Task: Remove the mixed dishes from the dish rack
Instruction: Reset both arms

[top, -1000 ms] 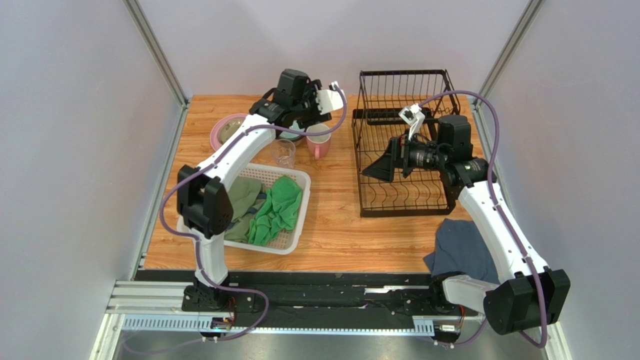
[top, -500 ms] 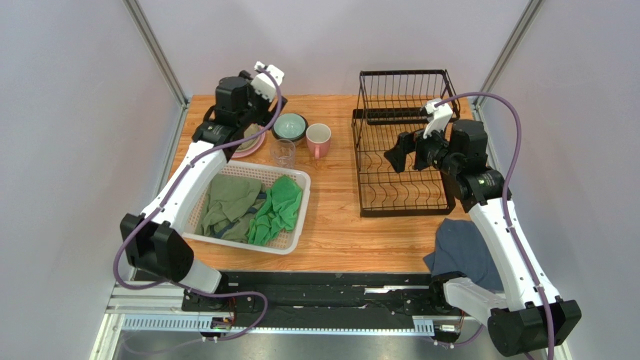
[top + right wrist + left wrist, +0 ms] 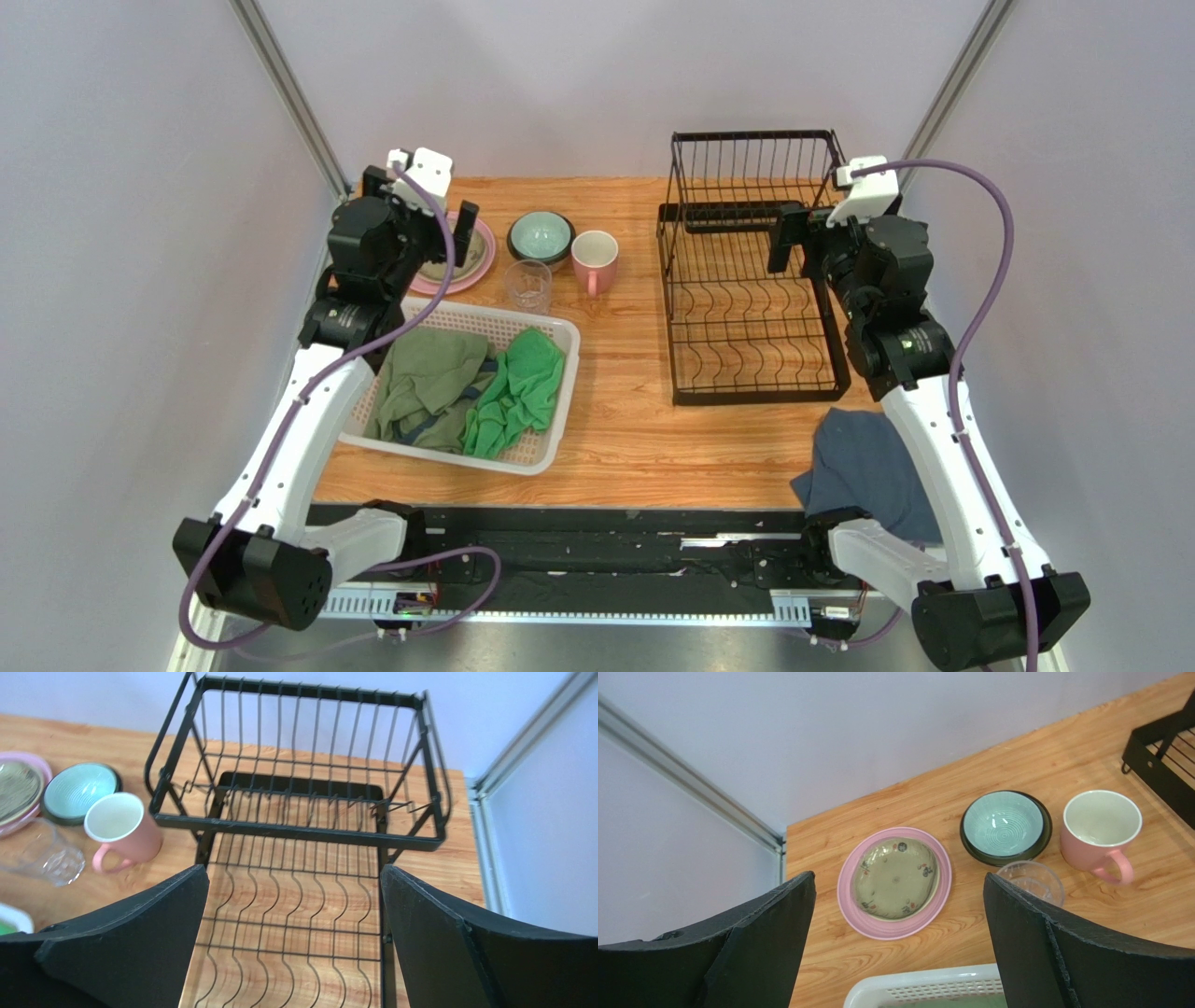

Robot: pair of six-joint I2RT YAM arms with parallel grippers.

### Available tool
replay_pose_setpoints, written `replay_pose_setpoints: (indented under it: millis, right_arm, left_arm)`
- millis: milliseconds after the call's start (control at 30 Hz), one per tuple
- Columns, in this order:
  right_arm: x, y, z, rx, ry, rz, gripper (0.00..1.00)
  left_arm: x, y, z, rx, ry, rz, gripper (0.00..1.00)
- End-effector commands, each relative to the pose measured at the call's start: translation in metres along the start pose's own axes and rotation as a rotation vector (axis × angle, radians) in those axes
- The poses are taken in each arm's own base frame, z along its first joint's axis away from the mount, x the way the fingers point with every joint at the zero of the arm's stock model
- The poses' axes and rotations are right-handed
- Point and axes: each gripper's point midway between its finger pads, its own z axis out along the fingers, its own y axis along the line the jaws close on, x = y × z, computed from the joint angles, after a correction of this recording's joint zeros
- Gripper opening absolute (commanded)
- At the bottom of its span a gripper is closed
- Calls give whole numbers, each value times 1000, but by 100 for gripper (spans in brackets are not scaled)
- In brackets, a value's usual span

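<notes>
Dish rack (image 3: pixel 302 829) under wide-open right tool (image 3: pixel 293 875); left tool (image 3: pixel 898 878) wide-open; both empty

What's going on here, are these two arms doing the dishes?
Two robot arms look set to load a dish rack, and the job hasn't started: the rack holds nothing. A pink plate with a smaller plate on it, a teal bowl, a mug and a glass sit on the table to its left. The left gripper hovers open above those dishes, the right gripper open above the rack.
</notes>
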Motion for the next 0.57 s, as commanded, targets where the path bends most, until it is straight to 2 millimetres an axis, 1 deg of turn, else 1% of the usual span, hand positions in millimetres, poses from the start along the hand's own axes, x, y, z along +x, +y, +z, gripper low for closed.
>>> replay_pose_setpoints:
  millis: [0, 100, 167, 200, 267, 367, 533]
  right_arm:
    - [-32, -19, -12, 97, -150, -2, 100]
    - [-30, -16, -12, 96, -147, -8, 99]
    - [-24, -15, -9, 99, -134, -28, 98]
    - [-23, -17, -10, 113, -134, -33, 98]
    - [-18, -14, -7, 109, -128, -48, 97]
    - [-15, -12, -7, 105, -121, -56, 95]
    - [-11, -8, -6, 94, -114, -69, 95]
  left_arm:
    - [-20, 15, -16, -57, -105, -65, 97]
    - [-17, 17, -20, -64, -101, -72, 97]
    - [-18, 18, -23, -65, -112, -80, 97]
    - [-16, 17, -23, -64, -113, -80, 97]
    - [-13, 16, -23, -61, -114, -83, 97]
    - [-8, 14, -22, -57, -102, -89, 97]
    - [-7, 13, -23, -49, -109, -99, 97]
